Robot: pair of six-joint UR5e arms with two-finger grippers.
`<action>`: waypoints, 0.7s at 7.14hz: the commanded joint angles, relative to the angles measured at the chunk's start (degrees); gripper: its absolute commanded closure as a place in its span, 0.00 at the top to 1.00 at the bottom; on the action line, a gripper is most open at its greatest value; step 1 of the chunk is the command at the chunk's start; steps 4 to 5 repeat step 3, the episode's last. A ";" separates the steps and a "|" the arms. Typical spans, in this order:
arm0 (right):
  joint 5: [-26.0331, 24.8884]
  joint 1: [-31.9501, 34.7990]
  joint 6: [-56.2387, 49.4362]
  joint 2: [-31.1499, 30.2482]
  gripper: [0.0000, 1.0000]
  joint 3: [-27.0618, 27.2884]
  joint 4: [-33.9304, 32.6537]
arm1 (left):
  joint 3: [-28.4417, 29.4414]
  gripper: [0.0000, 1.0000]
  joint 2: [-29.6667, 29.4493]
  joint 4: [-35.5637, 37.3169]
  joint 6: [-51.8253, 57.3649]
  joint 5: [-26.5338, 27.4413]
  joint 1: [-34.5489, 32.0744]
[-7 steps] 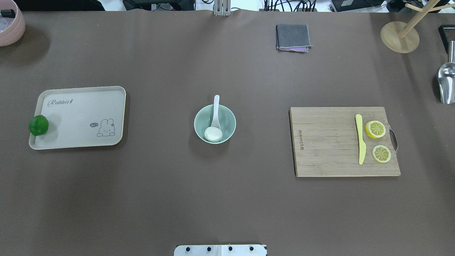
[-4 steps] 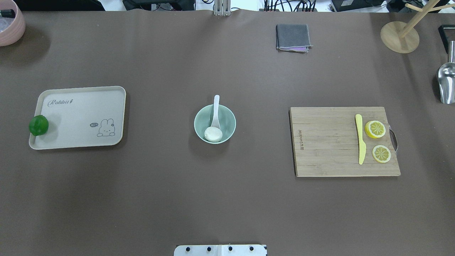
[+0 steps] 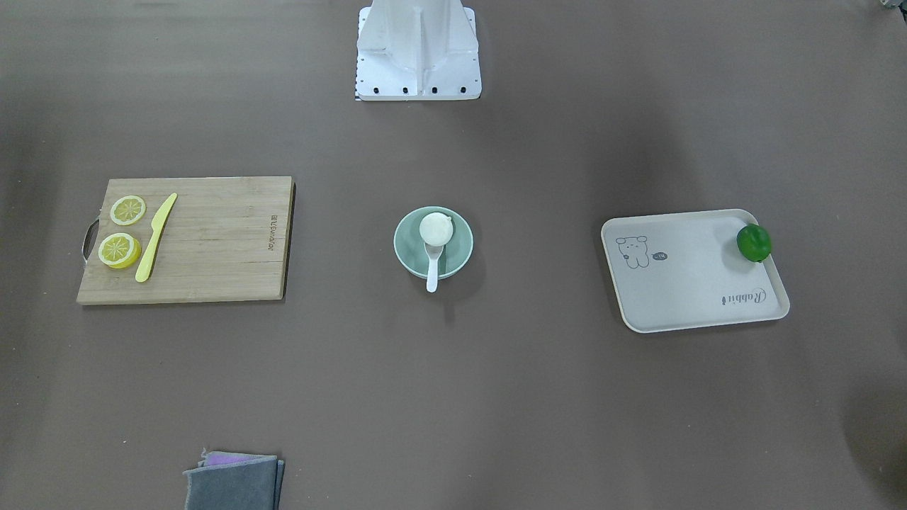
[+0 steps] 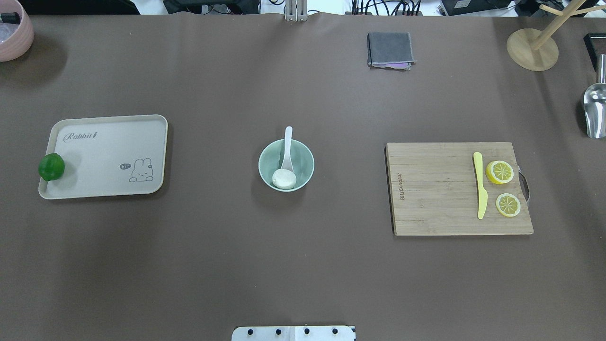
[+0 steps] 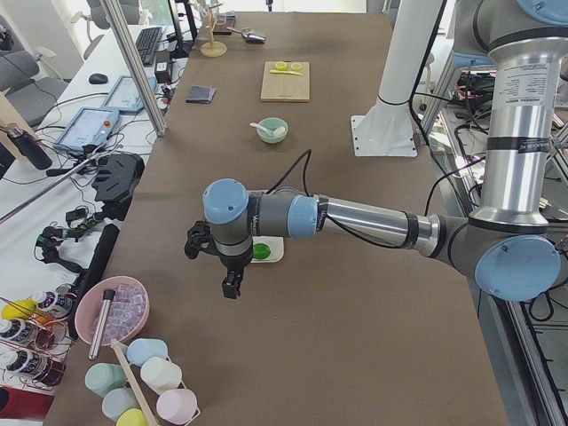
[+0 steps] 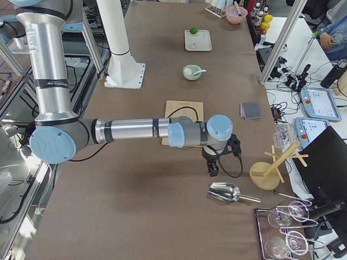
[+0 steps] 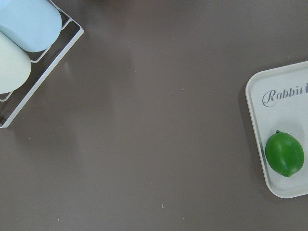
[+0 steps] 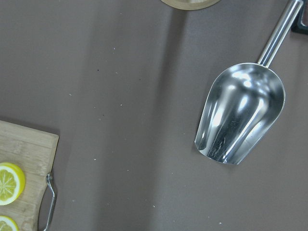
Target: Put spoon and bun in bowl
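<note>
- Bowl (image 4: 307,163) sits mid-surface (image 4: 213,265), between tray (image 4: 109,142) and board (image 4: 435,189), well apart from both.
- Bun (image 4: 284,179) is inside the bowl, on the side nearer the robot.
- Spoon (image 4: 287,144) is in the bowl too: scoop down inside and touching the bun, handle leaning over the far rim and sticking out past it.
- Left claw (image 5: 232,286) hangs above the surface off the tray's outer end, pointing down, holding nothing that shows. It appears only in the side view, so I can't tell whether it's spread or pressed together.
- Left wrist view: lime (image 7: 285,154) on the tray's edge zone, cups (image 7: 26,21) in a wire rack at the opposite corner.
- Right claw (image 6: 212,169) hangs above the surface between the board and the scoop (image 8: 240,113), pointing down. Side view only again, so its state can't be told.
- Board carries a yellow knife (image 4: 480,187) with two lemon slices (image 4: 500,172) just beside it.
- Folded grey cloth (image 4: 389,49) lies near the far edge.
</note>
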 commanded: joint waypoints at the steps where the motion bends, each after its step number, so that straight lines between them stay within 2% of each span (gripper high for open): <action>1: -0.25 0.00 0.01 0.20 1.00 0.04 0.01 | -0.06 0.98 0.16 -0.07 -0.07 -0.02 0.05; 5: -0.17 0.09 0.01 0.12 1.00 0.12 0.27 | -0.15 0.98 0.16 -0.07 -0.15 -0.03 0.05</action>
